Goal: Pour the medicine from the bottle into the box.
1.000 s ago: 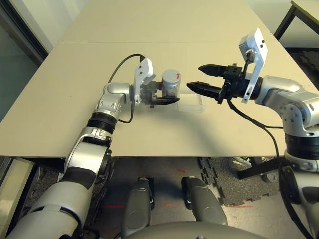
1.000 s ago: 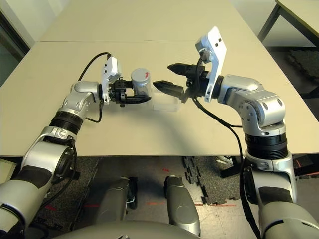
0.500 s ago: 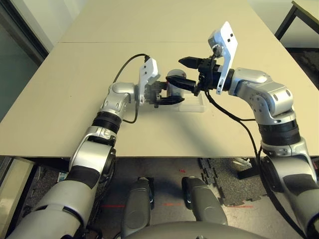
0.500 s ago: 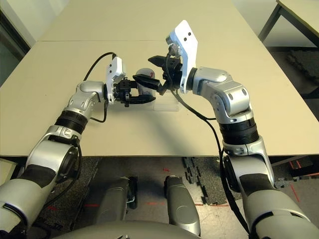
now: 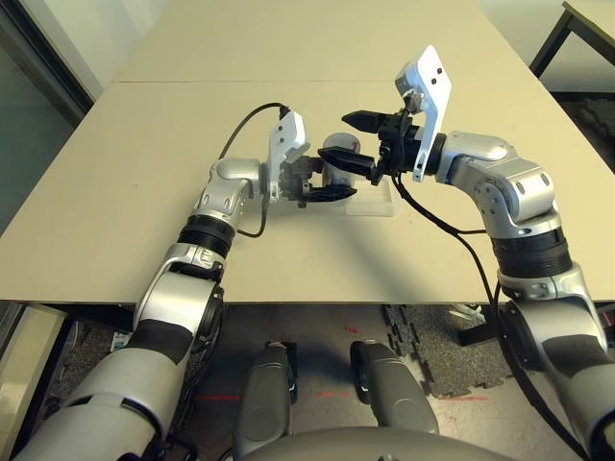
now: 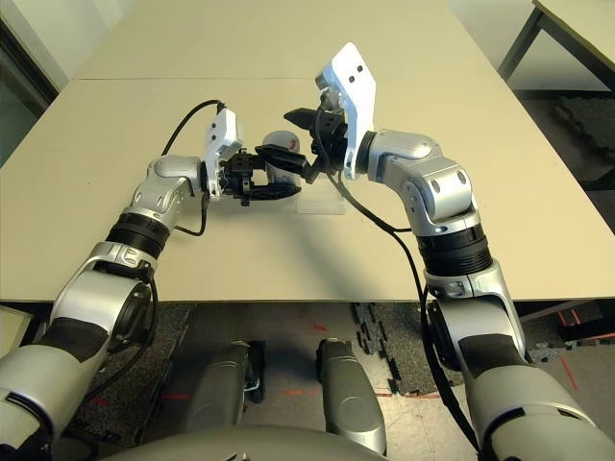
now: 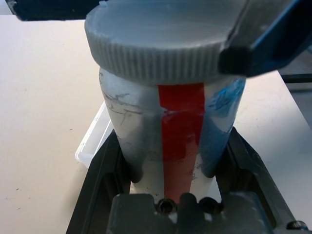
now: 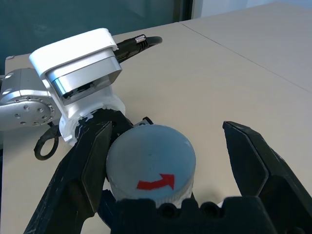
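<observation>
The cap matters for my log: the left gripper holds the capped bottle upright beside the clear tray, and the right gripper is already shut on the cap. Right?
Not quite. The right gripper is open, its fingers straddling the cap without clamping it, as the right wrist view shows. The left gripper does hold the bottle upright beside the tray.

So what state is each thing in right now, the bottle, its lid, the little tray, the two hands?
bottle: upright, gripped by the left gripper.
cap: on the bottle.
box: flat on the table, beside the bottle.
left gripper: shut on the bottle.
right gripper: fingers open, straddling the cap.
</observation>
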Robot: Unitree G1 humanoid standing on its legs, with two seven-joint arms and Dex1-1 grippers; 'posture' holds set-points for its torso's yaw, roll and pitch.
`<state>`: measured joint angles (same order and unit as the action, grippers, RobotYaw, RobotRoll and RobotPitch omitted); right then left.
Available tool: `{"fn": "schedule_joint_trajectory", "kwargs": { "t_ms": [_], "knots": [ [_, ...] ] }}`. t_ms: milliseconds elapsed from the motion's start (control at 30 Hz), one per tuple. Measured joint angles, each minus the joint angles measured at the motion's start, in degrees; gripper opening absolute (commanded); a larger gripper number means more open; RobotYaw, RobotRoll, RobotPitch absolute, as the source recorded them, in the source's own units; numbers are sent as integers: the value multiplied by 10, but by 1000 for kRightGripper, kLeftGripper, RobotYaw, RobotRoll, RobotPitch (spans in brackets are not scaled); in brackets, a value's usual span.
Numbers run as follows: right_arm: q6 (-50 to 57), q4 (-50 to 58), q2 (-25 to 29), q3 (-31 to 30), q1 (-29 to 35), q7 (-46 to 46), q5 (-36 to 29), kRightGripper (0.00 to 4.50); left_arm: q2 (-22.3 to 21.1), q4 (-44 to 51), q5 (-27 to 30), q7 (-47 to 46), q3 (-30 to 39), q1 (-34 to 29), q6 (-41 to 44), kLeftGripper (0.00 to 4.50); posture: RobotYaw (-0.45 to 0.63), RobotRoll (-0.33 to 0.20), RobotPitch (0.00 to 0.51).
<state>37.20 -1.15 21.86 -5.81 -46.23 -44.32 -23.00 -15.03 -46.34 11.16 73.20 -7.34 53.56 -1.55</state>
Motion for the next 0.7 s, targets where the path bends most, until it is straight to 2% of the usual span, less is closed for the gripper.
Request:
{"fn": "schedule_joint_trajectory", "kwargs": {
  "t_ms": [700],
  "knots": [
    [26, 60, 56, 30, 54, 0, -36, 4500, 0, 1, -1, -8, 2, 0, 10, 2503, -230, 0, 128]
  ]
}}
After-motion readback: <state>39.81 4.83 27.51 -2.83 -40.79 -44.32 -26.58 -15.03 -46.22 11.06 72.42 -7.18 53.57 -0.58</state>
